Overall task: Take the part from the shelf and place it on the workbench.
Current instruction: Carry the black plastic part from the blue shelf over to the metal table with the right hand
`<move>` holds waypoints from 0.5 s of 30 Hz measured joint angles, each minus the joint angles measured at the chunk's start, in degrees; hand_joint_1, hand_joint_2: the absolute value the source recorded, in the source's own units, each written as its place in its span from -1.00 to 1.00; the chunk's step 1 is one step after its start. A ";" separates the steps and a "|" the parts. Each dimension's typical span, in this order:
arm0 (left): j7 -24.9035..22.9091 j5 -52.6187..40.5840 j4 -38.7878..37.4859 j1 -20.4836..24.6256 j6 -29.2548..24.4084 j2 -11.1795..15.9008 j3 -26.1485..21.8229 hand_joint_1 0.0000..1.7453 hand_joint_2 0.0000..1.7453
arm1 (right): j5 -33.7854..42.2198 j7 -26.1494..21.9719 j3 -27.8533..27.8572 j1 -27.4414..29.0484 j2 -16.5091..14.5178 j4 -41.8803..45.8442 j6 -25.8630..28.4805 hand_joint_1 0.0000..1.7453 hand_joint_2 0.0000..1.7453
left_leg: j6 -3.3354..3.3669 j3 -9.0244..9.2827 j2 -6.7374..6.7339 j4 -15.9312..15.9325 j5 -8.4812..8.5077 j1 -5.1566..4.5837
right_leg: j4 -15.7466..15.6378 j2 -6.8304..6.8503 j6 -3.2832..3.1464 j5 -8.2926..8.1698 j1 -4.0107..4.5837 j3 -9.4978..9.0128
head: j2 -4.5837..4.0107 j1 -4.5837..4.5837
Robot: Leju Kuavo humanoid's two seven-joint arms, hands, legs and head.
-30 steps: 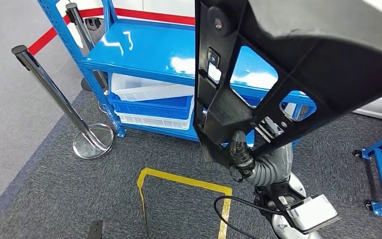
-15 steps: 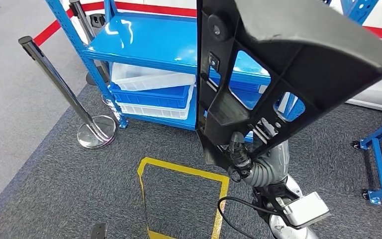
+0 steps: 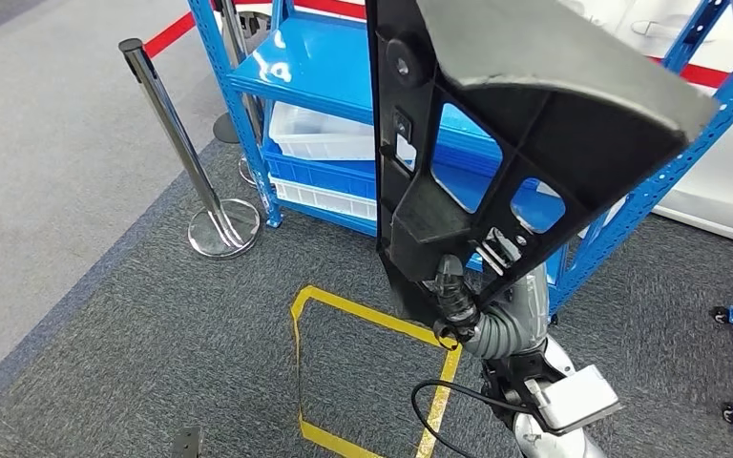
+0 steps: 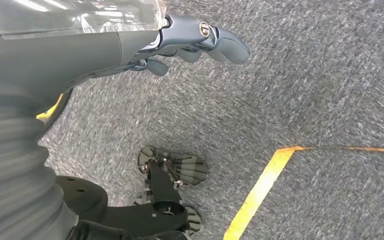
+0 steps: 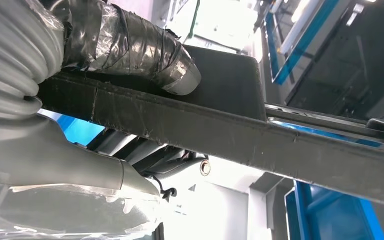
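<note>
One black part (image 3: 496,162) in right hand (image 3: 453,301), before blue shelf (image 3: 334,67)

The head view looks forward and down from high up; the blue shelf (image 3: 344,76) lies at 12 o'clock. The left wrist camera faces grey carpet (image 4: 305,90) closely. The right wrist camera, tight against the black part (image 5: 260,135), shares it with the head view.

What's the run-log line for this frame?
phase: carrying | right hand: grips black part, held upright | left hand: holds nothing, over carpet | blue shelf ahead | placement: not yet done
</note>
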State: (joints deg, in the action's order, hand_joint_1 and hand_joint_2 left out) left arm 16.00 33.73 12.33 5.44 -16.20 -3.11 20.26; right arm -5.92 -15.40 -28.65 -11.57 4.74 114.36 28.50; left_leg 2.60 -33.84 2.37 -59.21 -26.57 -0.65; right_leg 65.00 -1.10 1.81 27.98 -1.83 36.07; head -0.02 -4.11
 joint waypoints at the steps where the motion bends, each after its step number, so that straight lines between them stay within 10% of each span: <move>1: -0.01 0.01 0.00 0.02 -0.07 -0.02 0.00 -1.00 1.00 | 0.01 0.03 -0.02 0.00 -0.01 -0.04 0.00 1.00 1.00 | -0.38 -0.68 0.43 -0.89 -0.23 0.05 | -1.58 -0.62 -0.26 -0.22 0.03 -0.78 | -0.01 0.05; 6: -0.14 0.02 0.00 -0.29 -0.41 0.09 0.00 -1.00 1.00 | 0.01 0.18 -0.04 -0.02 -0.07 -0.13 -0.04 1.00 1.00 | -1.62 -2.38 0.93 -2.84 -0.94 0.14 | -2.12 0.26 -1.79 -0.35 -0.01 -0.62 | 0.00 -0.06; 11: -0.19 0.07 0.00 -0.24 -0.55 0.07 0.00 -1.00 1.00 | 0.08 0.25 -0.04 0.04 -0.15 -0.20 -0.07 1.00 1.00 | -3.50 -8.89 -1.78 -15.85 -6.55 1.26 | -2.38 2.73 -2.21 -0.43 -0.36 -0.60 | -0.01 -0.62; 15: -0.20 0.14 0.00 -0.25 -0.69 0.10 0.00 -1.00 1.00 | 0.31 0.27 -0.04 0.08 -0.17 -0.28 -0.07 1.00 1.00 | -3.63 -4.26 -3.85 -6.38 -0.79 1.37 | -2.51 4.61 -1.86 -0.27 -0.55 -0.94 | 0.00 -0.65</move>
State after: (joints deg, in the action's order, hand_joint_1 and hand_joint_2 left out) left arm 15.80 33.86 12.33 5.19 -16.89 -3.01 20.26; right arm -5.62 -15.13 -28.70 -11.49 4.57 114.08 28.43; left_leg -1.03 -38.10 -1.47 -65.60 -27.36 0.72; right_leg 62.49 3.51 -0.06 27.70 -2.38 35.14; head -0.02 -4.76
